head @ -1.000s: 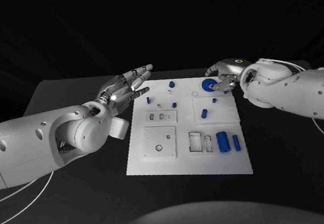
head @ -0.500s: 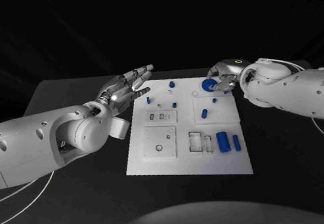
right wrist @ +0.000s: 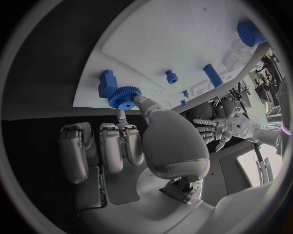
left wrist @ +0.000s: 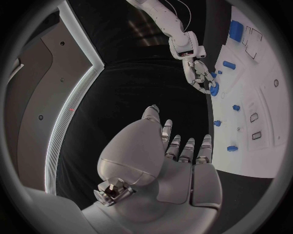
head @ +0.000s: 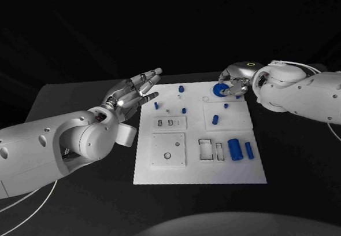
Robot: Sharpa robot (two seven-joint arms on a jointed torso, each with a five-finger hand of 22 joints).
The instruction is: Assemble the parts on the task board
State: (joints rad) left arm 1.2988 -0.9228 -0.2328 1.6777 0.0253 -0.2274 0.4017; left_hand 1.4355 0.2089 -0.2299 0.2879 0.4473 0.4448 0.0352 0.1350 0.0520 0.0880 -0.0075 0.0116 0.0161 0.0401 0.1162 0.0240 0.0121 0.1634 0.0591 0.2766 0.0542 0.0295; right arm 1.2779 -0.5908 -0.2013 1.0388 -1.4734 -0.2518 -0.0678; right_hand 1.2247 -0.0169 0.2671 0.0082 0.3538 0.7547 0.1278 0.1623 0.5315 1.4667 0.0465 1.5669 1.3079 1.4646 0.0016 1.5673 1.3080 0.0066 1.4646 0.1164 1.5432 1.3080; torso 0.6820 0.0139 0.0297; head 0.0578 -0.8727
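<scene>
On the task board (head: 201,172), one blue gear (head: 218,90) pinched by right hand (head: 234,81) fingers (right wrist: 144,103), left hand (head: 134,90) spread (holding nothing).

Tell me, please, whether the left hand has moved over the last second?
No. In the head view the left hand hovers with fingers spread at the far left corner of the task board, placed as before against the board's edge.

Task board (head: 195,164) lies between both arms.

Matt white task board (head: 195,170); ridged blue gear (right wrist: 125,97) (plastic-looking).
</scene>
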